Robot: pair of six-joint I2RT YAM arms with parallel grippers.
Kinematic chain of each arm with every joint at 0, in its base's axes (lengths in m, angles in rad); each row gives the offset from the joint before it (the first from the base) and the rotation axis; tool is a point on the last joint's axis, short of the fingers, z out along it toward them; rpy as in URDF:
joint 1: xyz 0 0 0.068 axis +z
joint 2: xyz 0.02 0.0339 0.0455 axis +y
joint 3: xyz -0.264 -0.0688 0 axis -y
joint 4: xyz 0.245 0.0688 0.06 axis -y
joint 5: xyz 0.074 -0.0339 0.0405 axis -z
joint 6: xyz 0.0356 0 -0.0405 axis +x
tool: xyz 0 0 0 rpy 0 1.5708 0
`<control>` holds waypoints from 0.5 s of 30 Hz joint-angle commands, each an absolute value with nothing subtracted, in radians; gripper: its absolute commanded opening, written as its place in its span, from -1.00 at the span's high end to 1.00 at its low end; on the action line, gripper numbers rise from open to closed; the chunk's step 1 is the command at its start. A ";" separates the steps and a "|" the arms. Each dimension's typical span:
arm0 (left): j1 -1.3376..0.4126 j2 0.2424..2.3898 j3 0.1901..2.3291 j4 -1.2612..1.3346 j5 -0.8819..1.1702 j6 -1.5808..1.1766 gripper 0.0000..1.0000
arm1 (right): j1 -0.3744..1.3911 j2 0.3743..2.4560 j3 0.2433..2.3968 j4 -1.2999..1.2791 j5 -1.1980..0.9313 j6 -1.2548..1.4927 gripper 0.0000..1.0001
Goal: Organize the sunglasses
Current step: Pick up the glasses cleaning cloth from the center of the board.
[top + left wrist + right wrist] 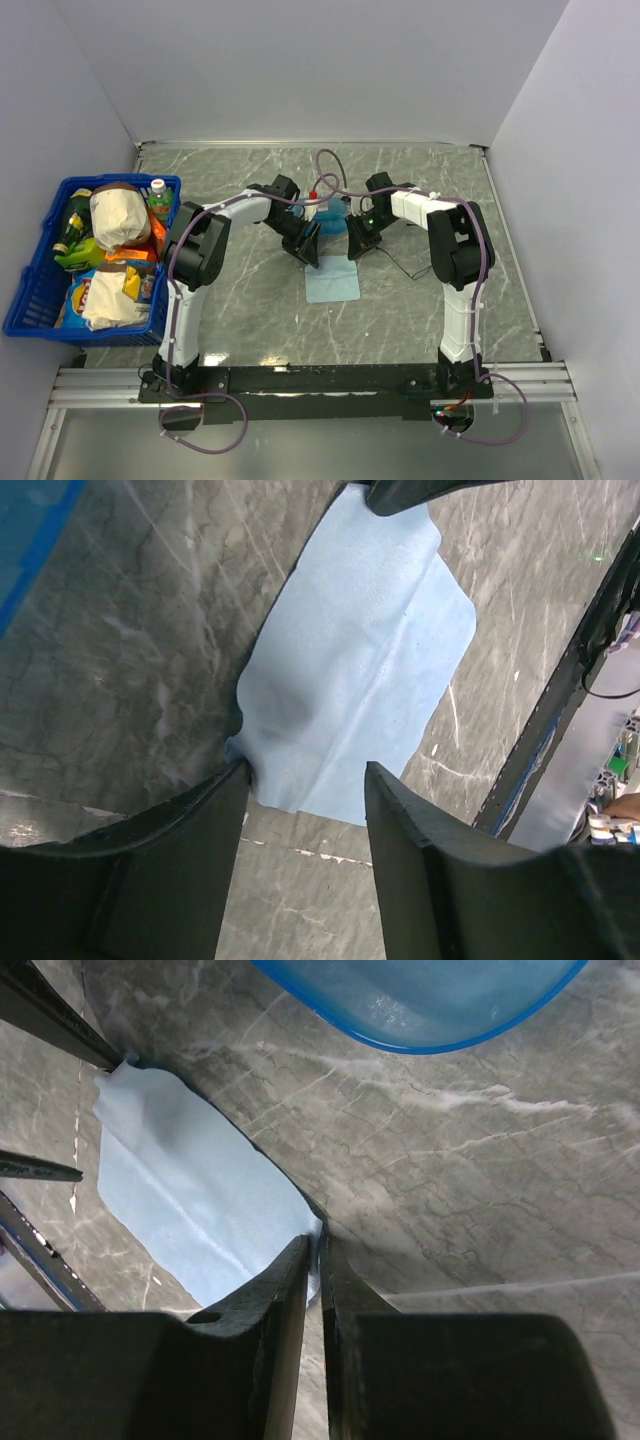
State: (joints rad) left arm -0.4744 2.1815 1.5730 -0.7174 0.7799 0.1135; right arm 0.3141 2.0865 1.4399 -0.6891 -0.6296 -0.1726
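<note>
The sunglasses could not be placed for certain, while beside the blue case (430, 1000) the right gripper (318, 1260) pinched the cloth (332, 282) at its far corner and the left gripper (305, 810) gaped wide, probably needing to close next.

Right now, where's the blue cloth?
Top view: the cloth lies central, just near of the blue case, between the open left fingers and the right fingers, which pinch its corner.

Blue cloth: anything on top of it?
The cloth is bare on top, only creased. The right end effector pinches its corner. Whatever lies beneath it is hidden.
</note>
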 commanded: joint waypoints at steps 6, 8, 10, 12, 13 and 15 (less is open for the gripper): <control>-0.466 2.226 1.546 -0.687 0.669 0.109 0.18 | 0.307 2.123 1.470 -0.707 -0.629 -0.181 0.64; -0.463 2.224 1.545 -0.686 0.669 0.107 0.24 | 0.307 2.123 1.470 -0.707 -0.629 -0.181 0.64; -0.465 2.227 1.545 -0.684 0.663 0.104 0.35 | 0.307 2.123 1.470 -0.707 -0.629 -0.181 0.66; -0.465 2.230 1.545 -0.684 0.661 0.104 0.38 | 0.307 2.125 1.470 -0.707 -0.630 -0.181 0.67; -0.465 2.233 1.549 -0.684 0.660 0.103 0.41 | 0.307 2.125 1.470 -0.709 -0.630 -0.183 0.67; -0.465 2.237 1.551 -0.686 0.660 0.101 0.59 | 0.307 2.123 1.470 -0.709 -0.634 -0.184 0.68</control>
